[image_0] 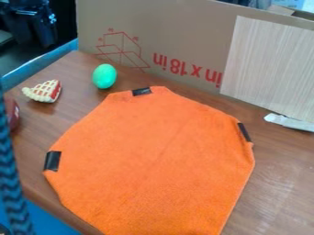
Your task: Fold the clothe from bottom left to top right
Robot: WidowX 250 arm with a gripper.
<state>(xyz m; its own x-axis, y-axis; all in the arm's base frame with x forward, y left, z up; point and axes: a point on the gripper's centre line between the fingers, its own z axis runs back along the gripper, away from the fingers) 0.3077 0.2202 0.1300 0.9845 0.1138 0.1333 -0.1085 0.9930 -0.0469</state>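
One cloth (153,160), orange, spread flat on the brown table (279,183), taking up most of view's ctr & btm; its btm edge runs off the btm of the pic. Approx 8-sided outline, w/ a faint diag. line nr ctr. No fold across it. 3 blk tabs (53,161) on its rim: 1 at L, 1 at top, 1 at R.

Gripper: can't tell how far open, or if it's got hold of anything.

Green egg (104,76) just past cloth's top L edge, apart from it. Toy pie (43,91) w/ lattice top & red side, L of egg, also apart. Red thing (12,114) at far L edge, partly cut off. Blue/blk zigzag strap (9,183) runs up L edge in front, v. close to cam.

Big cardboard box (178,27) w/ red print behind cloth, along table's back. Pale wood-grain panel (270,69) upright at box's R side. White strip (289,122) on table by panel's btm edge, R of cloth.
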